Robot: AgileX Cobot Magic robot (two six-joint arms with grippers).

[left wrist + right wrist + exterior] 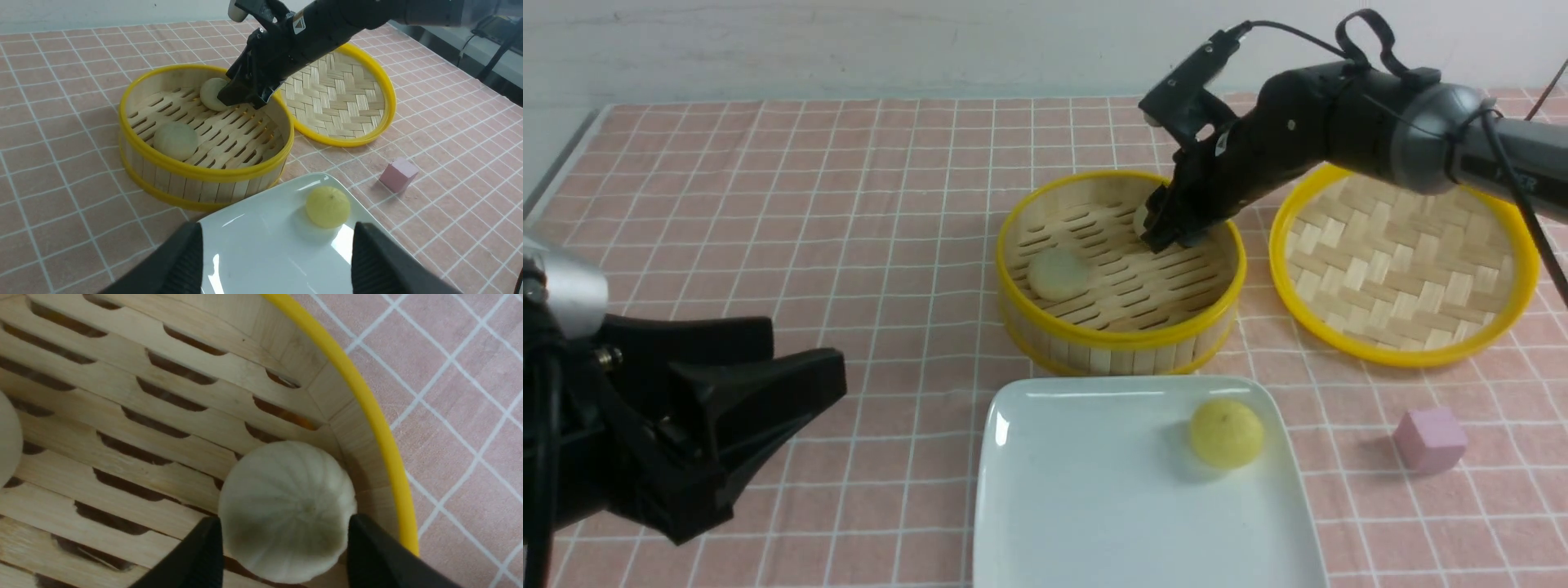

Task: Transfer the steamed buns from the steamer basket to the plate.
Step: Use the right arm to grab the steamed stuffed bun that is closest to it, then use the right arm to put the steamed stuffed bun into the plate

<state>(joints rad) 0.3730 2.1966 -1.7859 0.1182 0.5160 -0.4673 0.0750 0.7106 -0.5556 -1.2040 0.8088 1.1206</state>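
Observation:
The steamer basket stands mid-table, behind the white plate. My right gripper reaches down inside the basket at its far side. Its jaws are part open around a cream steamed bun, close to the basket wall. A second cream bun lies on the basket floor at the left. The yellow bun sits on the plate's right part. My left gripper is open and empty at the near left; in its wrist view it is above the plate.
A shallow woven tray with a yellow rim lies right of the basket, under my right arm. A small pink cube sits on the checked pink cloth right of the plate.

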